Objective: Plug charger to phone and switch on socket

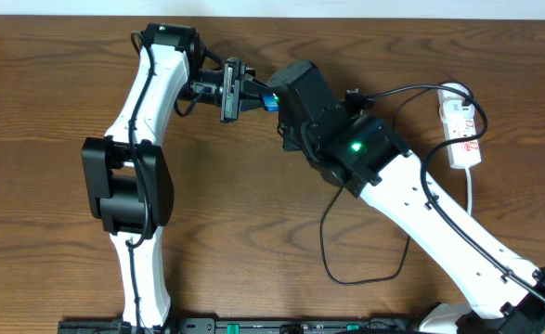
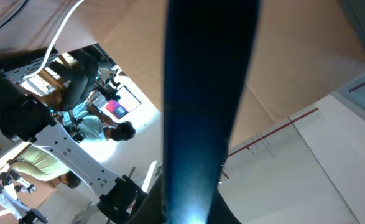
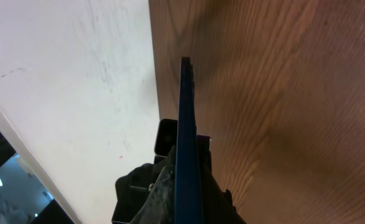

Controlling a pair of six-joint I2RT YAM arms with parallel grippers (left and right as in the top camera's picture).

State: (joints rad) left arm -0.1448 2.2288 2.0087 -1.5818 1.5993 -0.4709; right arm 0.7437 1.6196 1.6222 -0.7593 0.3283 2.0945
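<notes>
The phone [image 1: 269,100] shows as a small blue patch held up between the two grippers at the back middle of the table. My left gripper [image 1: 256,93] is shut on it from the left. My right gripper [image 1: 277,100] is shut on it from the right. In the left wrist view the phone [image 2: 207,93] is a dark blue slab rising from the left gripper [image 2: 194,205]. The right wrist view has the phone [image 3: 186,124] edge-on in the right gripper [image 3: 187,186]. The charger [image 1: 365,278] loops on the table under the right arm; its tip is hidden. The socket [image 1: 462,125] lies at the back right.
A white cord [image 1: 472,195] runs from the socket toward the front beside the right arm. The wooden table [image 1: 49,139] ends at a white wall [image 3: 76,93] close behind the phone.
</notes>
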